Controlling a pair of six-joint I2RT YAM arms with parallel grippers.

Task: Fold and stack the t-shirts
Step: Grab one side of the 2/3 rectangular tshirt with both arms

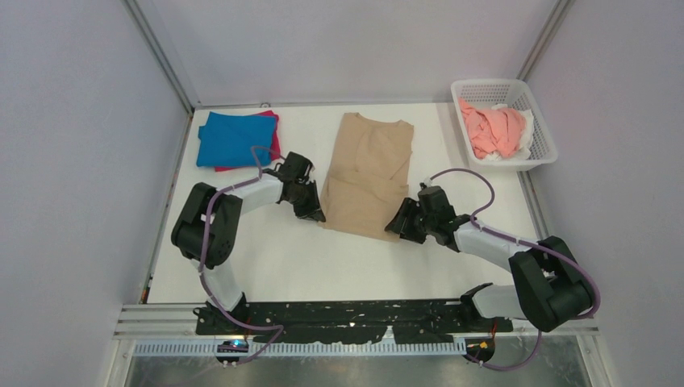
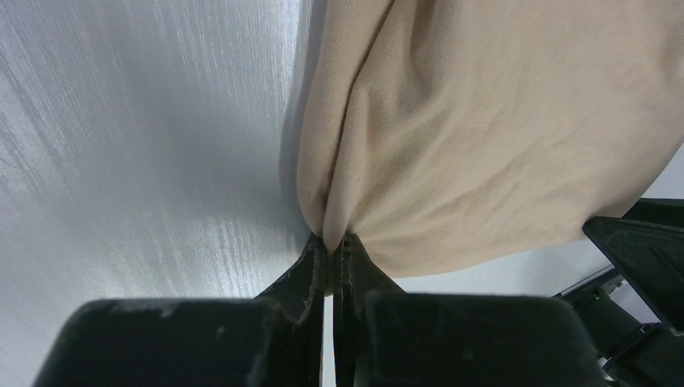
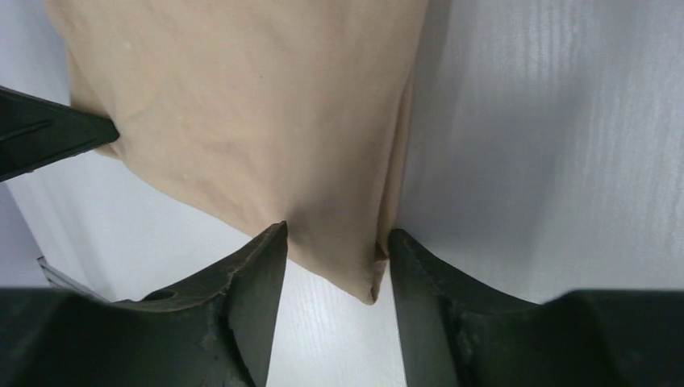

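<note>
A tan t-shirt [image 1: 367, 173] lies lengthwise in the middle of the table, sleeves folded in. My left gripper [image 1: 313, 211] is shut on its near left hem corner, the cloth pinched between the jaws in the left wrist view [image 2: 335, 239]. My right gripper [image 1: 401, 228] is open around the near right corner; the corner of the tan t-shirt [image 3: 355, 266] sits between the spread fingers [image 3: 258, 274]. A folded blue t-shirt [image 1: 230, 139] lies on a magenta one [image 1: 274, 145] at the back left. Salmon-pink [image 1: 492, 129] and white [image 1: 528, 133] t-shirts lie crumpled in the basket.
A white plastic mesh basket [image 1: 542, 157] stands at the back right corner of the white table [image 1: 282, 258]. Grey walls and metal frame posts close in the table on three sides. The arm bases sit on a black rail at the near edge.
</note>
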